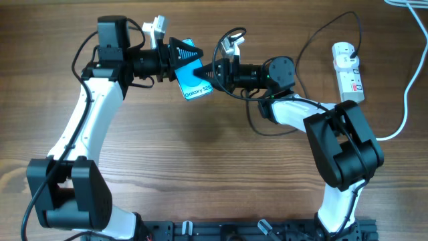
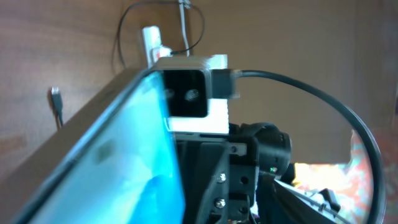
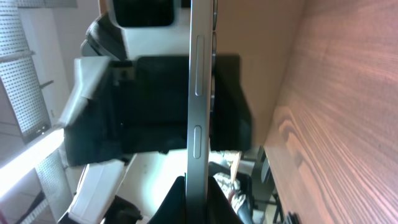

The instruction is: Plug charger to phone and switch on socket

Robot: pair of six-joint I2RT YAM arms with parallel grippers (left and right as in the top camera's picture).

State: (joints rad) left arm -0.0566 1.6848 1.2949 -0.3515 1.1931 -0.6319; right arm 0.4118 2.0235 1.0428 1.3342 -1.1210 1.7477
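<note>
The phone (image 1: 194, 79), with a teal face and "Galaxy" text, is held in the air between both grippers. My left gripper (image 1: 182, 59) is closing on its upper end, and its teal face fills the left wrist view (image 2: 118, 168). My right gripper (image 1: 211, 70) is shut on its right edge, and the right wrist view shows my fingers (image 3: 199, 202) clasping the phone edge-on (image 3: 199, 93). The charger's thin black cable (image 1: 313, 35) loops from a white adapter (image 1: 344, 50) on the socket (image 1: 349, 75). Its small metal-tipped plug (image 2: 56, 98) lies loose on the table.
The socket's thick white cord (image 1: 408, 100) curves along the right edge of the wooden table (image 1: 200, 167). The power strip also shows far off in the left wrist view (image 2: 151, 40), behind the right wrist camera (image 2: 186, 93).
</note>
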